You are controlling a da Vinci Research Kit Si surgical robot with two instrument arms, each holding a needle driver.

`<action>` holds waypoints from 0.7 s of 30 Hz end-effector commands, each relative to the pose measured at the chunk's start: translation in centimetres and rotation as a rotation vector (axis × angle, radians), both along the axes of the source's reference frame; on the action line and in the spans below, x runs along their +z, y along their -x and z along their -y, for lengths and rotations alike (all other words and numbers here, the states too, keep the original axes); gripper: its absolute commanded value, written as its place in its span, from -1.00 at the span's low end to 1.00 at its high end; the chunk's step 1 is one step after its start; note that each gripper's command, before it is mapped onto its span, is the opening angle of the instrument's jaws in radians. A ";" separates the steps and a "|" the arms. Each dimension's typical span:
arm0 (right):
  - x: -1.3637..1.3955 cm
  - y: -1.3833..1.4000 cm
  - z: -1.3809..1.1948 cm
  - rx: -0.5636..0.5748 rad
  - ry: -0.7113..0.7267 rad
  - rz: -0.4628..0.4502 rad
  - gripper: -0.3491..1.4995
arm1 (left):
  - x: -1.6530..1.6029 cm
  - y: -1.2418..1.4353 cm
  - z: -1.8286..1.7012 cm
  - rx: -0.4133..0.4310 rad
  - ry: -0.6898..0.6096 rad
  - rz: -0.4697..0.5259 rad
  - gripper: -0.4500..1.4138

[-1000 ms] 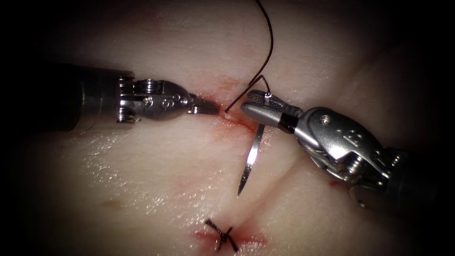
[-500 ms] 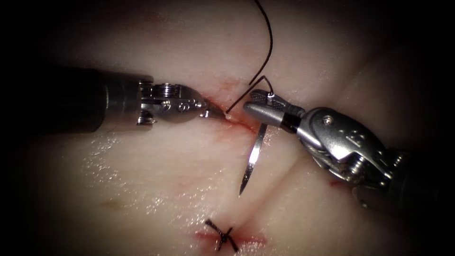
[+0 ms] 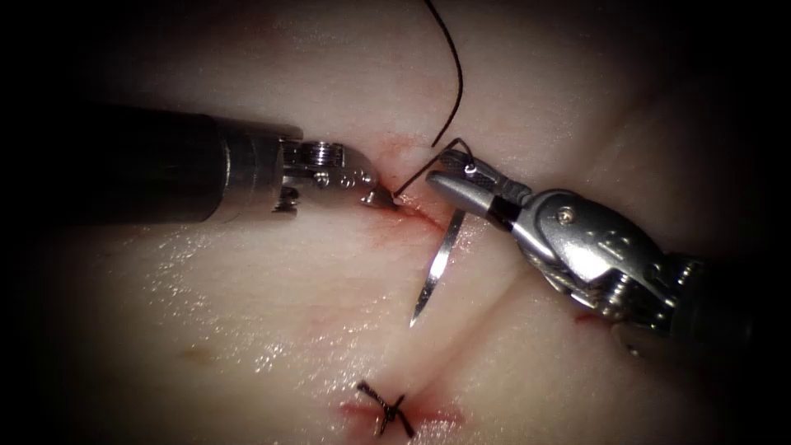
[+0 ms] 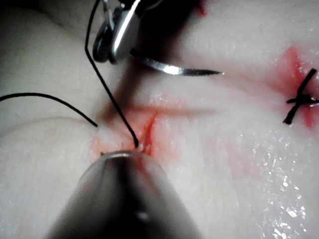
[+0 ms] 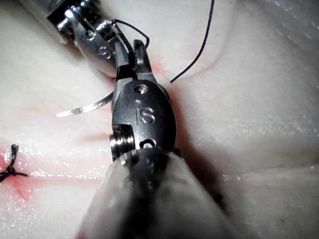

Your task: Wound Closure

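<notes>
My right tool (image 3: 449, 185) comes in from the right, jaws shut on the curved needle (image 3: 437, 268) near its tail end. The needle is out of the tissue (image 3: 247, 313) and hangs over the cut (image 3: 416, 213), point down and toward the front. Black thread (image 3: 455, 91) runs from the tail, loops up out of sight, and one strand enters the tissue at the cut's left lip. My left tool (image 3: 379, 198) rests its tip there, jaws together, nothing seen in them. The needle (image 4: 174, 69), thread (image 4: 112, 99) and right tool (image 5: 132, 59) also show in the wrist views.
A finished stitch with short cut thread ends (image 3: 386, 409) sits nearer the front on a separate short cut, ringed by red fluid. Red fluid also stains the cut's lips around the tool tips. The left tool's dark shaft (image 3: 148, 165) lies across the tissue on the left.
The left tool has slid right along the tissue until its tip reached the thread's entry point. The right tool and needle have shifted slightly left and up.
</notes>
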State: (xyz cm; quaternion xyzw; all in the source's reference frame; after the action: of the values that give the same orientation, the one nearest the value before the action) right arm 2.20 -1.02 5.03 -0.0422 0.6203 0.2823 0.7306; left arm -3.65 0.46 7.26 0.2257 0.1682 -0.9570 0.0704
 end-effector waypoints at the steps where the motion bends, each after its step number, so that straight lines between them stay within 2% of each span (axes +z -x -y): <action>1: 0.10 -0.07 -0.09 0.002 0.017 0.004 -1.00 | 0.02 0.05 -0.01 0.005 0.000 -0.002 -0.86; 3: 0.15 -0.09 -0.14 0.004 0.044 0.022 -1.00 | 0.00 0.03 0.02 0.003 -0.003 -0.002 -0.59; 6: 0.22 -0.12 -0.21 0.006 0.082 0.050 -1.00 | -0.03 0.02 0.06 0.013 -0.008 -0.004 -0.33; 14: 0.39 -0.23 -0.23 0.013 0.171 0.105 -1.00 | -0.10 0.02 0.11 0.002 -0.021 -0.007 -0.10; 16: 0.42 -0.27 -0.23 0.009 0.210 0.143 -1.00 | -0.10 0.02 0.10 0.002 -0.019 -0.011 -0.03; 21: 0.52 -0.37 -0.18 -0.013 0.295 0.214 -1.00 | -0.12 -0.01 0.12 -0.004 -0.024 -0.013 0.01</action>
State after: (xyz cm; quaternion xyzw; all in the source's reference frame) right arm 2.49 -0.86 5.51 -0.1764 0.5713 0.1769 0.7818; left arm -3.57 0.31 7.09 0.2201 0.1802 -0.9565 0.0642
